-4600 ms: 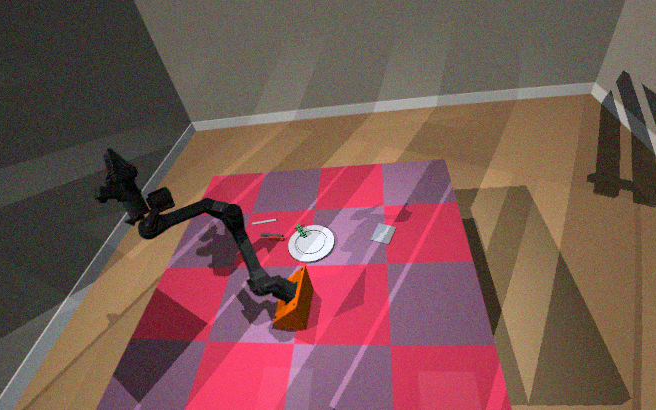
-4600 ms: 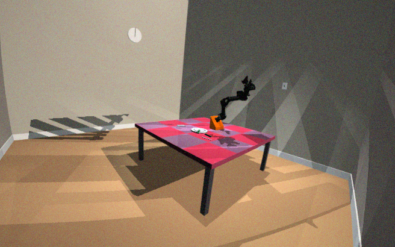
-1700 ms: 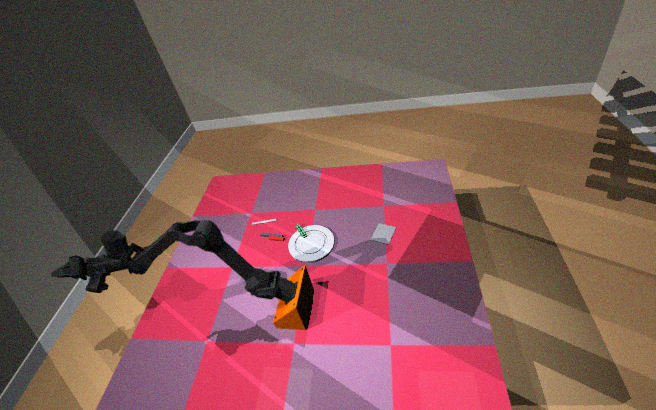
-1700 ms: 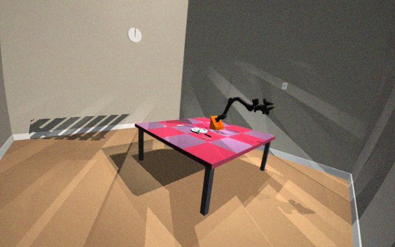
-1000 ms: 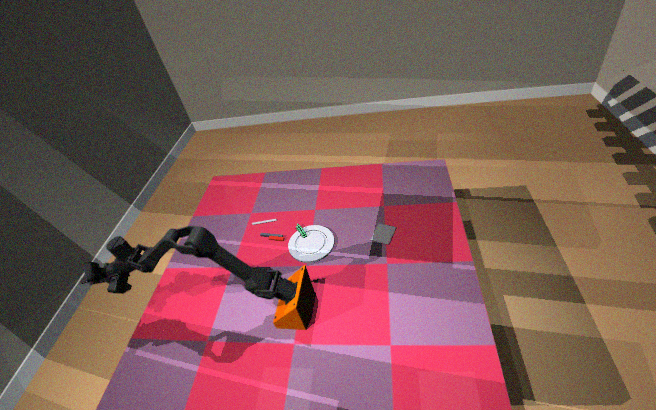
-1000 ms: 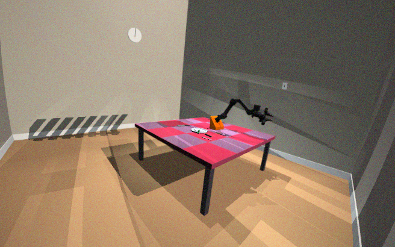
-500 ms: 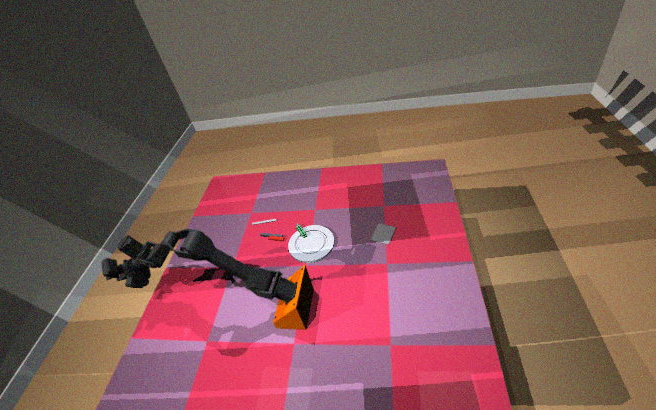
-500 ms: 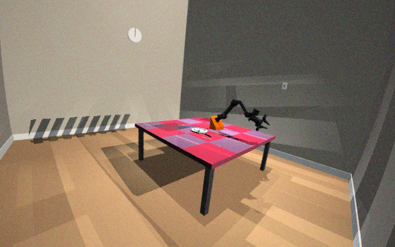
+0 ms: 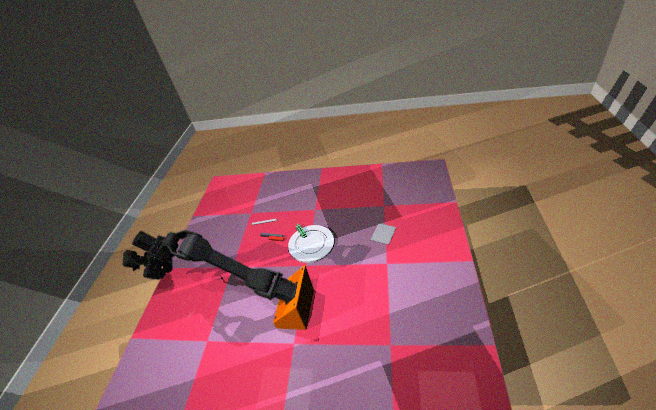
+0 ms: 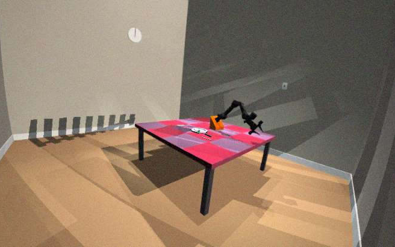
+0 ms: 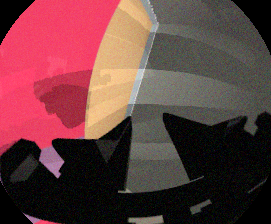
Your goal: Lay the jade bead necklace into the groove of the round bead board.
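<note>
The jade bead necklace (image 9: 301,230) (image 10: 198,132) is a small bunched green strand at the rim of the round bead board, on its upper left side in the top view. Its exact lie is too small to tell. The white bead board (image 9: 297,249) (image 10: 192,130) lies flat on the table, with a thin dark ring visible on it. My gripper (image 10: 256,128) (image 11: 147,117) is open and empty, the fingers partly apart. It is far from the board and necklace, raised near the table edge, at the left in the top view. Neither board nor necklace shows in the wrist view.
A pale stick (image 9: 264,221) (image 10: 206,138) and a dark and red tool (image 9: 276,238) (image 10: 208,135) lie beside the board. A grey square (image 9: 383,233) (image 10: 180,125) lies on the board's other side. The arm's orange base (image 9: 292,310) (image 10: 215,123) stands close to the board.
</note>
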Controlling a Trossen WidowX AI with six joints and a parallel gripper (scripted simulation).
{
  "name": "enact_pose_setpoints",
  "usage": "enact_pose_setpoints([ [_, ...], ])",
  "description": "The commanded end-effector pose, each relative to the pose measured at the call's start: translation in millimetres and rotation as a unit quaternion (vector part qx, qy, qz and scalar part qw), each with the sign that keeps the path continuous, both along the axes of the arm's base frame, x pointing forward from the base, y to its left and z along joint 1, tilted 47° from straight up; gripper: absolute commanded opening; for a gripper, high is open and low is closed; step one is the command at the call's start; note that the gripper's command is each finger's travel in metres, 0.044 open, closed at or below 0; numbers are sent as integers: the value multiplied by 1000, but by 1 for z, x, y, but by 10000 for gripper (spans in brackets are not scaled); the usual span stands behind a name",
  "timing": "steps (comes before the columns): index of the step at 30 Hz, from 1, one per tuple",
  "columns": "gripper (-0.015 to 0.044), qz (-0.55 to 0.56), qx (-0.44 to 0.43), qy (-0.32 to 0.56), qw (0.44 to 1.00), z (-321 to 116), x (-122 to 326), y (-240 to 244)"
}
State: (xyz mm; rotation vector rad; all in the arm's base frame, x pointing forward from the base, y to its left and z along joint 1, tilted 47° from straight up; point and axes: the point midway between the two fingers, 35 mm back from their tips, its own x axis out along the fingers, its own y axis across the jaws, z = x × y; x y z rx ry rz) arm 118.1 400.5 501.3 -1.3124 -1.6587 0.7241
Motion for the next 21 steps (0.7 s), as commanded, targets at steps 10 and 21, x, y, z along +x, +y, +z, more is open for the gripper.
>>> enact_pose_setpoints([
  [10,200,-54,-82,105,990,-54,76,1],
  [21,200,-105,-138,211,962,-104,140,-14],
])
